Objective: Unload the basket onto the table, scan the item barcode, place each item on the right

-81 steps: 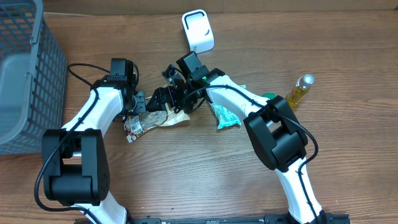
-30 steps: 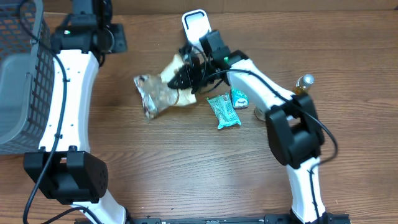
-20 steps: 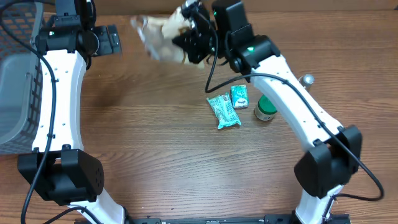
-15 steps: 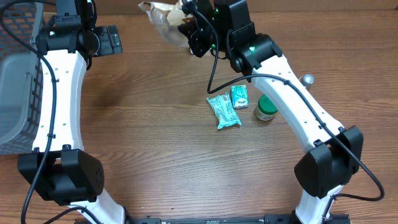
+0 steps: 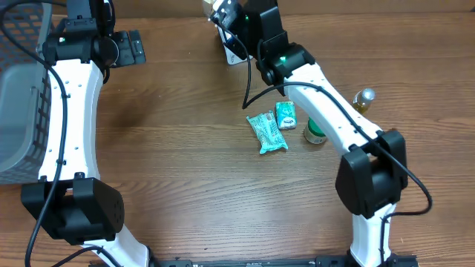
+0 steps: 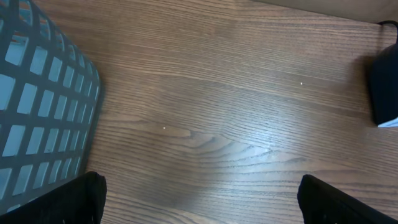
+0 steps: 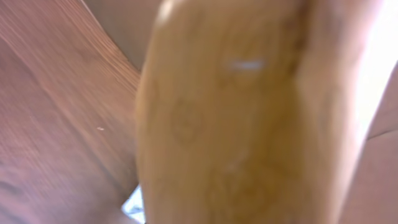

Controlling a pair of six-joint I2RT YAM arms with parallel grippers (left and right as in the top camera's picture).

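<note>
Holding the snack packet (image 5: 208, 7) up at the far edge, just above the scanner (image 5: 231, 52), I judge to show its barcode. My right gripper (image 5: 222, 12) is clenched on it, so the wrist view is only blurred wrapper. My left gripper (image 5: 133, 48) hangs released and empty, far left near the basket (image 5: 22, 111), out of the way.

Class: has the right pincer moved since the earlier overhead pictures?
Yes. The right pincer, gripping the snack bag, moved up the view, away from the teal packet.
</note>
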